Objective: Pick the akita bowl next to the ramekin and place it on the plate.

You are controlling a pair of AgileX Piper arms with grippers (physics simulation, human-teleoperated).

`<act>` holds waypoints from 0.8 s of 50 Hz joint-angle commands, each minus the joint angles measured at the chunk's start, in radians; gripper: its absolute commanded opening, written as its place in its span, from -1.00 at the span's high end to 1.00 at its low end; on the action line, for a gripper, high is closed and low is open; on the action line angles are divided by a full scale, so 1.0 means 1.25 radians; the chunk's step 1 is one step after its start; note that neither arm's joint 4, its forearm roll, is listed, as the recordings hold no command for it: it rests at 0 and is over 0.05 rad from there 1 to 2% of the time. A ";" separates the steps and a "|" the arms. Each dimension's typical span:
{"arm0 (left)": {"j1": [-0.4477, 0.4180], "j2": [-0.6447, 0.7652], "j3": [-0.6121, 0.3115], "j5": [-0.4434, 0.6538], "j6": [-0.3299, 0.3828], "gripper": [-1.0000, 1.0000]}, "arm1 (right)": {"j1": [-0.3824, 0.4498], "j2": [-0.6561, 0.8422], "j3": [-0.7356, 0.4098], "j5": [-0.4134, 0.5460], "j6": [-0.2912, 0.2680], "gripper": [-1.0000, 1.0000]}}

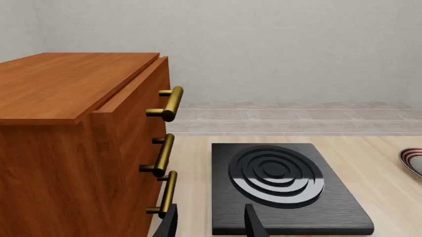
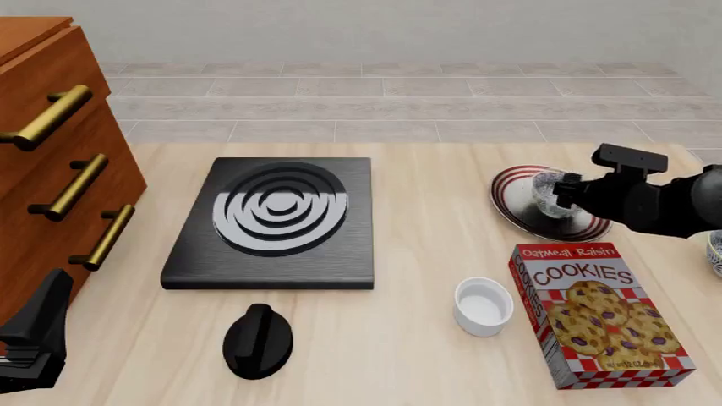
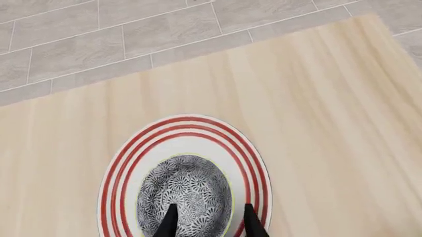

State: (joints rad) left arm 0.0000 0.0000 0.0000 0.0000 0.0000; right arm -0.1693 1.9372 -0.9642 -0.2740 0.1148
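The akita bowl (image 3: 185,190), speckled dark and white inside, lies within the red rings of the plate (image 3: 125,163). My right gripper (image 3: 209,222) is right over it and open, with one finger inside the bowl, one outside its rim, and a wide gap between them. In the front view the bowl (image 2: 547,193) shows at the plate (image 2: 513,199) just ahead of the right gripper (image 2: 564,194). The ramekin (image 2: 483,306) stands nearer me, beside a cookie box. My left gripper (image 2: 40,330) hangs open and empty at the near left; its wrist view catches the plate's edge (image 1: 412,160).
A black hotplate (image 2: 276,220) lies in the table's middle, with a black knob-shaped object (image 2: 257,340) in front of it. A wooden drawer cabinet (image 2: 57,169) with brass handles fills the left. The cookie box (image 2: 598,326) lies at the near right. Another dish's rim (image 2: 715,251) shows at the right edge.
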 commanded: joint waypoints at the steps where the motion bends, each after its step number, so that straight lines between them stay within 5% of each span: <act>1: 0.000 0.000 0.000 0.000 0.000 -1.00 | 0.004 -0.003 -0.006 0.004 0.002 -1.00; 40: 0.000 0.000 0.000 0.000 0.000 -1.00 | -0.003 -0.082 0.004 0.033 0.001 -1.00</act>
State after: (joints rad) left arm 0.0000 0.0000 0.0000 0.0000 0.0000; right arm -0.1676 1.8661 -0.9724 -0.2383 0.1160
